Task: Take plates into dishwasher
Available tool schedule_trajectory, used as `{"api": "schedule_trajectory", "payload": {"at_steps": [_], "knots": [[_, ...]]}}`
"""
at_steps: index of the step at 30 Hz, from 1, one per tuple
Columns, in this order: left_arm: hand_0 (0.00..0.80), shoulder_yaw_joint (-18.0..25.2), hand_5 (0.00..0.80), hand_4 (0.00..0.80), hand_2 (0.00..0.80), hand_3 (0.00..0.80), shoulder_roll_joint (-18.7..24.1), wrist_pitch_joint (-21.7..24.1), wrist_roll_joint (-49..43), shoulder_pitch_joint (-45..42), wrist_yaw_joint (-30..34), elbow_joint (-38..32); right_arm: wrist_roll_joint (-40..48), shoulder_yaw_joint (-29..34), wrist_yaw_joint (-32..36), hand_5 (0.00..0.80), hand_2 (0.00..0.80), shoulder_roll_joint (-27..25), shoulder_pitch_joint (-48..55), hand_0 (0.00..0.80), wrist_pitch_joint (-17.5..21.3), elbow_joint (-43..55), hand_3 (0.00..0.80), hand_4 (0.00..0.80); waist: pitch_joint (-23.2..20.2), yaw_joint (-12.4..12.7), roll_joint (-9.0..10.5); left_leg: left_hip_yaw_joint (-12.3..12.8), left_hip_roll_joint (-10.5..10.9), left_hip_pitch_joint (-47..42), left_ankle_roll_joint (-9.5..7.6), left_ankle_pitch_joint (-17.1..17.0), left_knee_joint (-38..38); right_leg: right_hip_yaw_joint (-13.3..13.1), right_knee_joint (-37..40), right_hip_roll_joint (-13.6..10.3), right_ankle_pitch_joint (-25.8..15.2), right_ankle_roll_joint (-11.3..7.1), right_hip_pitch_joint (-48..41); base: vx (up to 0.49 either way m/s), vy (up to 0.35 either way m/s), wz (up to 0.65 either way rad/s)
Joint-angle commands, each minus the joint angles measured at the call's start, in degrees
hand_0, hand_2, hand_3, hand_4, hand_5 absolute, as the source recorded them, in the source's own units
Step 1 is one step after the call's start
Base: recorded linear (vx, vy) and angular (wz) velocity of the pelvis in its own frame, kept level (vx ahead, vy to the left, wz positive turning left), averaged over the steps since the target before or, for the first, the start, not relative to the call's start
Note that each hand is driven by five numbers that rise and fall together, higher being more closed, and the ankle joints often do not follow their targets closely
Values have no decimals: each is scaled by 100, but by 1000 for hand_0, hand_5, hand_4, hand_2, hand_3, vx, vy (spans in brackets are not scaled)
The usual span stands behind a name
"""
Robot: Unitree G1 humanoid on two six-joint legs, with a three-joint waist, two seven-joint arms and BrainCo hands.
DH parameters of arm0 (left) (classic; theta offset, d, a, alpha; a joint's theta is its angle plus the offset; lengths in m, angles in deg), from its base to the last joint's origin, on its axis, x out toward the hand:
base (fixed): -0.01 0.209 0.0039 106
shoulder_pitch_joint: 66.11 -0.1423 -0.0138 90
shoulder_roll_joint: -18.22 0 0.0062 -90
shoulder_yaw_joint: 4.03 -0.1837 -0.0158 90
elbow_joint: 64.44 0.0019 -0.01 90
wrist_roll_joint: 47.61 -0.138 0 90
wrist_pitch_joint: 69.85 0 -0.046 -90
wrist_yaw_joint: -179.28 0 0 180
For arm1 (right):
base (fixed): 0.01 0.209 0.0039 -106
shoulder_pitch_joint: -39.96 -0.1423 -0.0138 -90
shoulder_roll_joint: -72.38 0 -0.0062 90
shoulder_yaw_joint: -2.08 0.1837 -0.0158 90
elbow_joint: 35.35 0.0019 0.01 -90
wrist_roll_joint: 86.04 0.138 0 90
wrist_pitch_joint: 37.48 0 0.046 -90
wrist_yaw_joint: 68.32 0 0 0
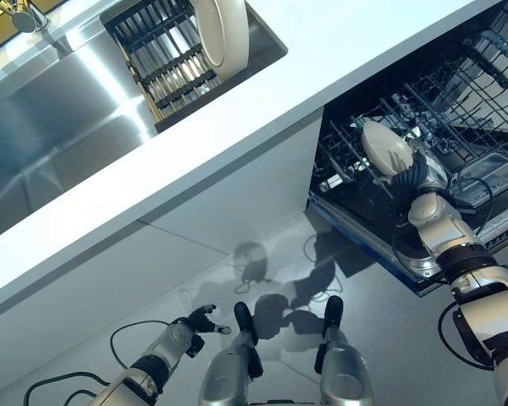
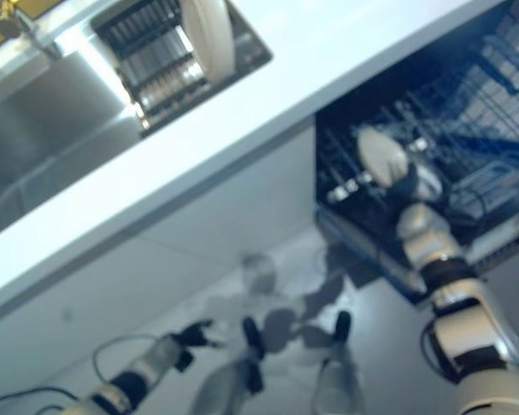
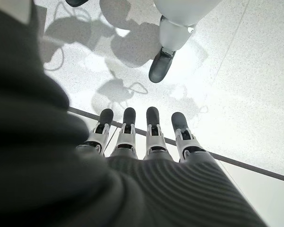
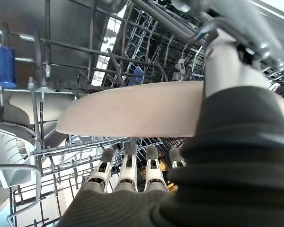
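A cream plate (image 1: 385,145) is pinched in my right hand (image 1: 416,175), thumb (image 4: 223,71) on one face and fingers (image 4: 128,166) under the other. It stands on edge, low among the wire tines of the pulled-out dishwasher rack (image 1: 457,93); I cannot tell whether it rests in them. In the right wrist view the plate (image 4: 132,109) spans the wires. A second cream plate (image 1: 223,34) stands upright in the dark dish rack (image 1: 157,59) in the sink. My left hand (image 1: 200,321) hangs low near the floor, its fingers (image 3: 127,130) straight and holding nothing.
A steel sink (image 1: 59,127) with a faucet (image 1: 21,15) lies at the upper left behind the white counter (image 1: 262,110). The white cabinet front (image 1: 195,220) runs below it. The open dishwasher's lower edge (image 1: 368,241) juts out at the right. A blue part (image 4: 6,66) hangs inside.
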State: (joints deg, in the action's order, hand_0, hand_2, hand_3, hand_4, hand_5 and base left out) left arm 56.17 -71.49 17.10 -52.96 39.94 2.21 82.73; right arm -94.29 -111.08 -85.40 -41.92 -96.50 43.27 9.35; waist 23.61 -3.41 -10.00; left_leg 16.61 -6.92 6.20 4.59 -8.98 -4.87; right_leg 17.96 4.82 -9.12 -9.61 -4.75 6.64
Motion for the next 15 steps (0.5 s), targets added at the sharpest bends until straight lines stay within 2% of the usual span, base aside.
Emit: {"api": "schedule_trajectory", "payload": {"at_steps": [1,10,15], "knots": [[0,-201,0,0,0,0,134,20,173,274,25,107,125,-213,-92,0,0,222,-96,0,205,240,0,0,67,219,298,125,8,139,246,116,-13,-47,-522,-21,481,-140,321,0,0,0],[0,-96,0,0,0,0,127,38,150,128,-48,123,142,110,-880,0,0,207,101,0,485,1022,0,0,34,175,421,137,-12,76,235,142,-13,-54,-492,30,474,-144,245,0,0,0],[0,6,0,0,0,0,134,32,136,39,-98,126,162,421,-1045,0,0,179,376,0,572,1659,0,0,-17,117,556,180,-44,23,225,166,-13,-66,-433,76,458,-161,175,0,0,0]]}}
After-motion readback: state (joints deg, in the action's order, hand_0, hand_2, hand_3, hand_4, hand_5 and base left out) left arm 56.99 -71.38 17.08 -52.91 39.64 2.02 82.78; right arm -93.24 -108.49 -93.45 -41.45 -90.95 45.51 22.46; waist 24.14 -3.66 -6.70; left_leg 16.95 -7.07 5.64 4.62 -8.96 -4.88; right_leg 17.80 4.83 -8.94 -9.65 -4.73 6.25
